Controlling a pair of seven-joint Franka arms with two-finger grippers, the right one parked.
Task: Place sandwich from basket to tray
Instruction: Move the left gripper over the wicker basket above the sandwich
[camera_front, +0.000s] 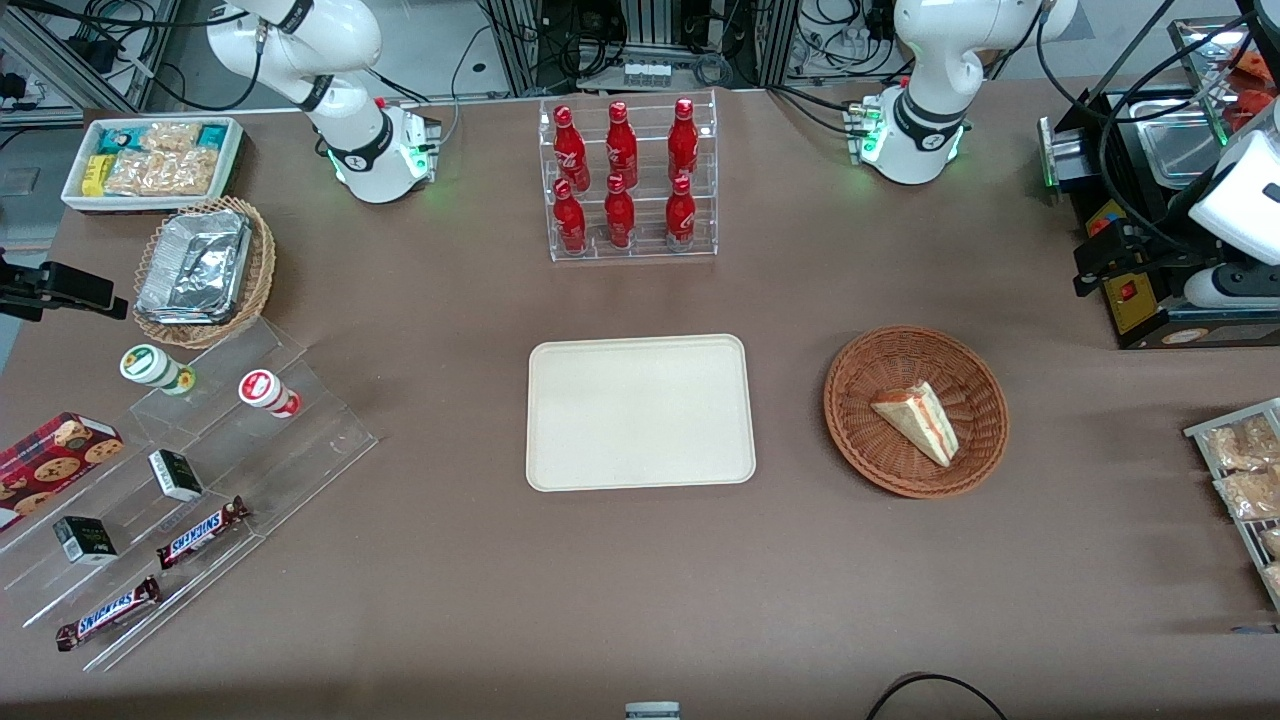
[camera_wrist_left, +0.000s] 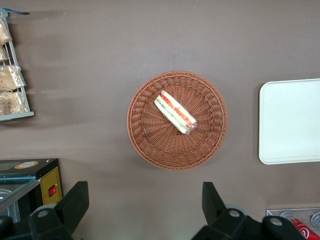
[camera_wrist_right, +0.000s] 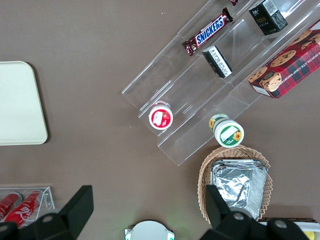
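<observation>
The sandwich is seen lying in the reddish-brown basket, slightly off its middle, with the striped cut side turned upward. The basket stands just beside the cream tray, toward the working arm's end of the table; the tray is bare.

In the left wrist view the gripper is held high above the table, its fingers spread wide and nothing between them. The basket and the sandwich are looked down on from well above, and no contact has been made.

The coming move is judged to turn on the sandwich's long axis. It runs diagonally across the line on which the jaws close, neither along it nor square to it. A turn of the wrist would probably be needed during the descent, so that the fingers come down on the two flat bread faces and not on the wedge's ends. The task is judged to be at its start, the sandwich not yet grasped.
</observation>
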